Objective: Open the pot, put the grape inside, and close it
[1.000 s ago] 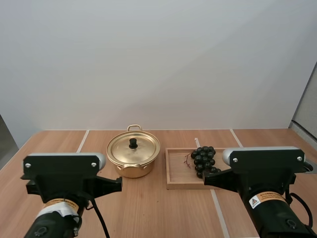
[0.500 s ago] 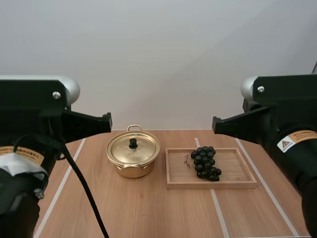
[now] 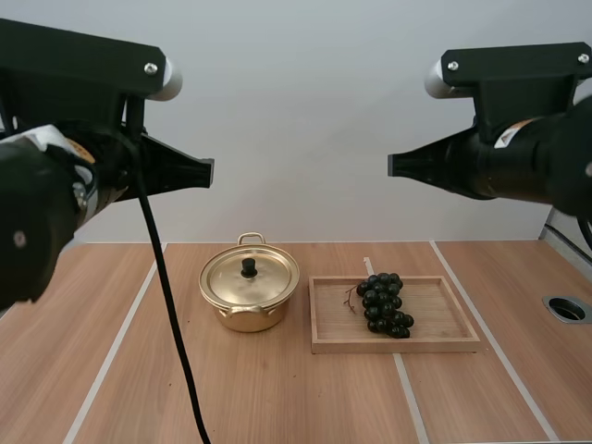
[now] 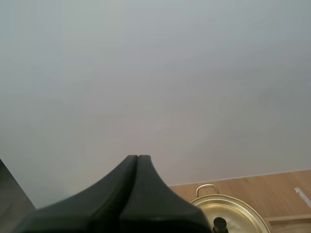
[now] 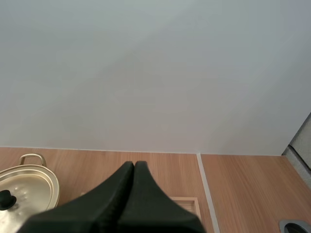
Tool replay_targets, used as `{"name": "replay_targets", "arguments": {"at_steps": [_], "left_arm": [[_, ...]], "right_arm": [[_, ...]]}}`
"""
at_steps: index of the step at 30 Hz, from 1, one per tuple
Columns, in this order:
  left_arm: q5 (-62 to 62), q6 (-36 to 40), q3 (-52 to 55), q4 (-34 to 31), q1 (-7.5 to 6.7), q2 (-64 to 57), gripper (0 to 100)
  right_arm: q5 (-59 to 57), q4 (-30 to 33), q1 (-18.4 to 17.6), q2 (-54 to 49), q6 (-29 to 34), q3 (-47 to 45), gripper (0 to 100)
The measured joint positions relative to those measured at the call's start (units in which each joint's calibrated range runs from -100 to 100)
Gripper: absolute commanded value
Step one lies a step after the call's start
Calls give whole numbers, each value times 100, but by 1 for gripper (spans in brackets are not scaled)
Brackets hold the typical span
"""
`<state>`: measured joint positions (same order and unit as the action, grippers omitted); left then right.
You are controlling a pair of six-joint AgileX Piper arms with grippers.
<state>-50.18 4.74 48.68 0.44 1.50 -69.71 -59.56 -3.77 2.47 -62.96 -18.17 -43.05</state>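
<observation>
A gold pot (image 3: 248, 294) stands on the table with its lid (image 3: 250, 275) on; a black knob (image 3: 248, 267) tops the lid. To its right a bunch of dark grapes (image 3: 383, 302) lies in a wooden tray (image 3: 444, 324). My left gripper (image 3: 205, 173) is raised high above the table's left side, its fingers (image 4: 137, 167) lying together as one dark wedge, shut on nothing, with the pot (image 4: 233, 216) beyond them. My right gripper (image 3: 392, 166) hangs high on the right, also shut on nothing (image 5: 134, 170), pot lid (image 5: 24, 187) off to its side.
Pale seams run across the wooden table (image 3: 277, 388). A round metal-rimmed hole (image 3: 565, 309) sits near the table's right edge. A plain wall stands behind.
Both arms have risen from low near the front edge to high above the table. Pot, lid, grapes and tray have not moved.
</observation>
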Motion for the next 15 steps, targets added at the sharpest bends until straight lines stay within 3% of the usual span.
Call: {"name": "replay_targets", "arguments": {"at_steps": [8, 15], "left_arm": [[-1147, -588, -578, 150, 0, 908, 0], [-1554, -883, -626, 150, 0, 1448, 0]], "right_arm": [[-800, 0, 0, 1138, -63, 962, 0], [-1470, 0, 0, 2227, -1204, 1475, 0]]}}
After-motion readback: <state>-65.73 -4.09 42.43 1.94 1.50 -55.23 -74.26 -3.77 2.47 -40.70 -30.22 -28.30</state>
